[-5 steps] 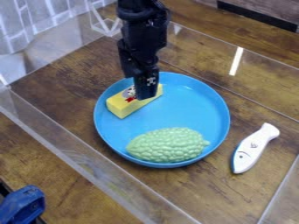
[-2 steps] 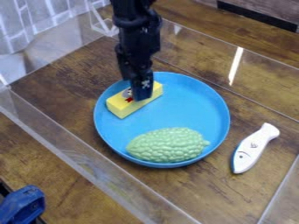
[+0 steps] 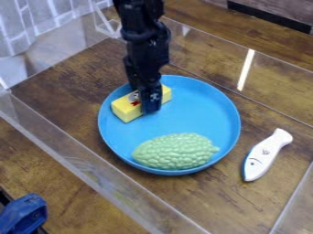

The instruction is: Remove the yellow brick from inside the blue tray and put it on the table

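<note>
The released claw (image 3: 146,99) hovers over the yellow brick (image 3: 126,107), which lies in the blue tray (image 3: 186,99) near a bumpy green lump (image 3: 175,152); on the worktop (image 3: 73,110), a white fish-shaped tool (image 3: 265,155) lies beside the tray

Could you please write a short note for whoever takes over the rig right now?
Pincer: open, down at the brick; I can't tell whether its fingers touch it.
Brick: in the tray, toward its upper left, with the green lump lower down.
Done: pincer brought to the brick.
Left: close on it, lift it out, set it on the table.
</note>
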`<act>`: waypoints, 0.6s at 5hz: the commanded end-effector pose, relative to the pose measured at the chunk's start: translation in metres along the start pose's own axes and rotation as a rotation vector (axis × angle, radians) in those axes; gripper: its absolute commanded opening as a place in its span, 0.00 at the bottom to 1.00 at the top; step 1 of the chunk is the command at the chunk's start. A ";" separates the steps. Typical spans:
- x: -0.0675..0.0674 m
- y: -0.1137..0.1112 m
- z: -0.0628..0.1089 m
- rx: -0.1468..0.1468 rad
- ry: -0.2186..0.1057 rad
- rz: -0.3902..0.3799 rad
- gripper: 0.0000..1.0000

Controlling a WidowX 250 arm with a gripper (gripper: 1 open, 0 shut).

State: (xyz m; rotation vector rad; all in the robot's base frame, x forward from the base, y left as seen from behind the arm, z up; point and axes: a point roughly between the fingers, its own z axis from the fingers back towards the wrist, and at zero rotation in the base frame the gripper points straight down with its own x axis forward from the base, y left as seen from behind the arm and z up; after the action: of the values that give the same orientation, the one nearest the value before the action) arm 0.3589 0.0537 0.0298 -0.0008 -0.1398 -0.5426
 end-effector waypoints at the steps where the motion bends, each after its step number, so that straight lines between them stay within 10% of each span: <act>1: 0.002 0.012 0.008 0.035 -0.031 0.009 0.00; 3: 0.003 0.020 0.032 0.058 -0.003 -0.013 0.00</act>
State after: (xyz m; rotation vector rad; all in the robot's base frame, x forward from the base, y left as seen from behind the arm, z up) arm 0.3586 0.0596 0.0356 0.0176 -0.0887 -0.5722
